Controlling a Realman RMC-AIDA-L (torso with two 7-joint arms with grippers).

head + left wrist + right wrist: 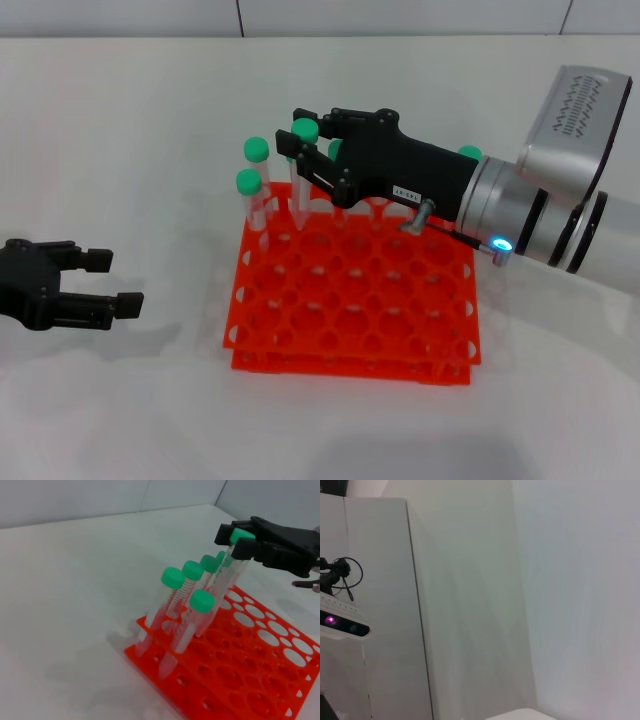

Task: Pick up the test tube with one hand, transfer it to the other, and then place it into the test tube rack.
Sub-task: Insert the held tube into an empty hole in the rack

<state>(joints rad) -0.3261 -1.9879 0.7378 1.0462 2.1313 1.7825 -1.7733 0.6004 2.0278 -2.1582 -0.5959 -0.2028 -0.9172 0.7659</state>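
Note:
The test tube [299, 185], clear with a green cap, is tilted over the back row of the orange-red test tube rack [355, 330]. My right gripper [297, 134], black with a white label, is shut on it just under the cap. The left wrist view shows the same test tube [220, 587] pinched by the right gripper [234, 540], its lower end down at the rack [260, 680]. My left gripper [112, 281] rests open and holding nothing low at the left, apart from the rack. The right wrist view shows a wall and a cabinet.
Several other green-capped tubes [250, 190] stand leaning in the rack's back-left holes, close beside the held tube [172, 600]. Most of the rack's holes hold nothing. The white table [120, 130] surrounds the rack.

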